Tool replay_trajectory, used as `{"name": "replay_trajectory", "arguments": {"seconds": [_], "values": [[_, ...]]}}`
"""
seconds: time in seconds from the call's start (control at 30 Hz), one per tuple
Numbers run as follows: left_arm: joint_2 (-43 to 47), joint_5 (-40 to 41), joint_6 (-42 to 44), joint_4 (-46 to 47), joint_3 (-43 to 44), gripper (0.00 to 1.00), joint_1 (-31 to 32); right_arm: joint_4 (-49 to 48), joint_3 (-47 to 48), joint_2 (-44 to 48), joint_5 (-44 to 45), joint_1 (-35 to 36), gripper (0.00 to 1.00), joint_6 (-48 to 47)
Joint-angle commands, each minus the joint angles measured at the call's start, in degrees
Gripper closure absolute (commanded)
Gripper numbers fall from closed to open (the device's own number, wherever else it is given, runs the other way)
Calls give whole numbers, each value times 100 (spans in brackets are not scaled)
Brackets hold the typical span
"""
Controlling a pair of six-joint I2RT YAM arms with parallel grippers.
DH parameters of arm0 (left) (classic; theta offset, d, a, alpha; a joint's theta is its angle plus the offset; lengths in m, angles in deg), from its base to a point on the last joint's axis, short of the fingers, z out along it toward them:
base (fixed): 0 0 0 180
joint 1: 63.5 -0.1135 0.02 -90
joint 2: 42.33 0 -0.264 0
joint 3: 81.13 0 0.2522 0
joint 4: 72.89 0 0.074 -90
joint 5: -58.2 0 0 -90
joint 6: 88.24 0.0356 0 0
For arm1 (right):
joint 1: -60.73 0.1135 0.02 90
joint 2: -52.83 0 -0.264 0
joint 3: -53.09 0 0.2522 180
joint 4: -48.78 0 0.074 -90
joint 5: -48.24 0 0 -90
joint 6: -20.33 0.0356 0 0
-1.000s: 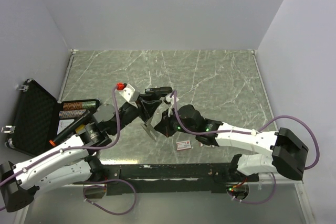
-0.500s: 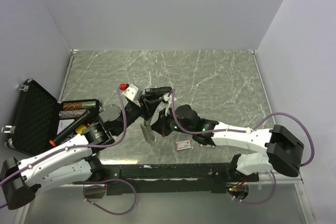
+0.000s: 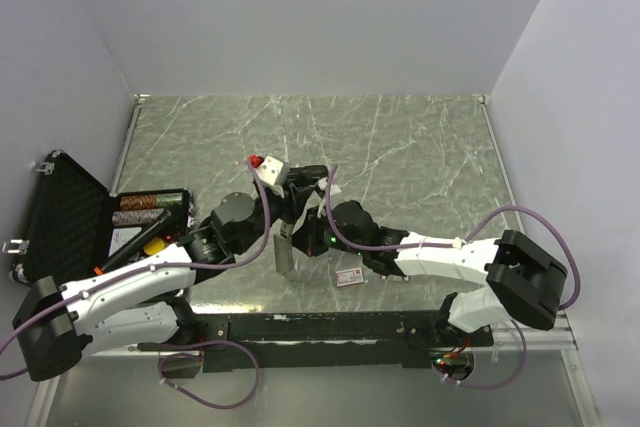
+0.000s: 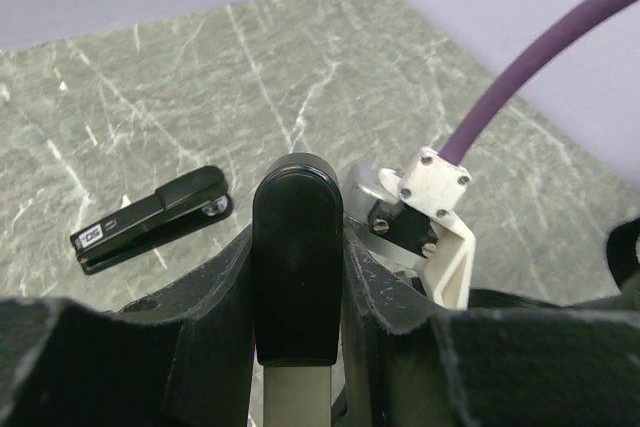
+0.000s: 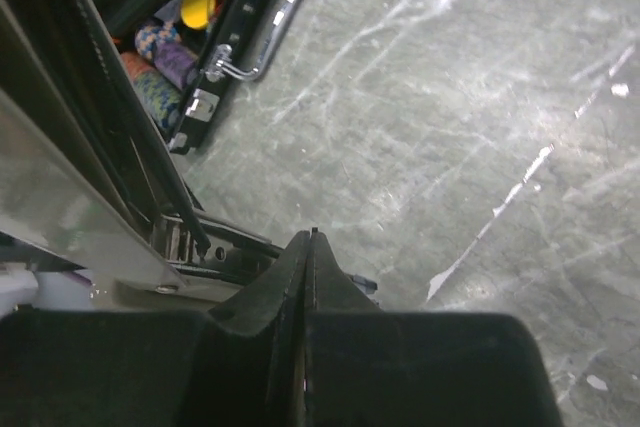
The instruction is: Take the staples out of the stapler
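Stapler (image 4: 296, 247) clamped in left jaws, right jaws pinched together alongside, well apart from walls (image 3: 560, 97)

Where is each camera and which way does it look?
Top external: high behind the arms, looking down at the table; both arms show.
Left wrist: on the left arm, facing across the table; its jaws clamp the stapler.
Right wrist: on the right arm, facing down towards the black case; shut jaws show.
Shared: top and right wrist show that case.
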Motion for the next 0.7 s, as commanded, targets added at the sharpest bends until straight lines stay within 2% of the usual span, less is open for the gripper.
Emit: {"name": "replay_trajectory", "arguments": {"seconds": [0.0,0.33,0.67], "values": [[-363,386,-37,951,460,99,-109,-893,-47,-104,-946,305,100,-179],[-1022,289,-257,1136,724,99,-329,-1210,-223,-271,-1070,296,100,-20],[-944,140,-283,926,829,99,-338,-806,-214,-104,-824,270,100,-240]]}}
